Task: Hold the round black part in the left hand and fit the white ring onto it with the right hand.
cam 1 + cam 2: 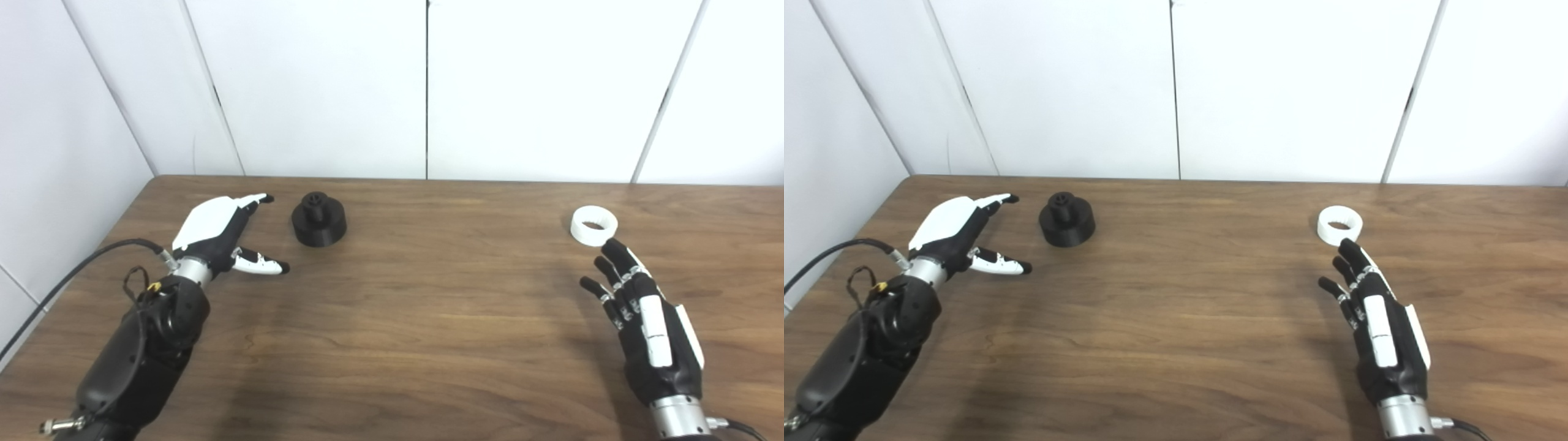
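1. The wooden table (429, 318) fills my view, with white wall panels (318, 86) behind it.
2. My left hand (214, 236) is at 9 o'clock, its fingers apart and holding nothing.
3. My right hand (649, 324) is at 4 o'clock, fingers spread, also empty.
4. The round black part (318, 218) stands just beside my left hand, at its 3 o'clock, not touching.
5. The white ring (593, 225) lies at 2 o'clock, near my right fingertips (614, 246).
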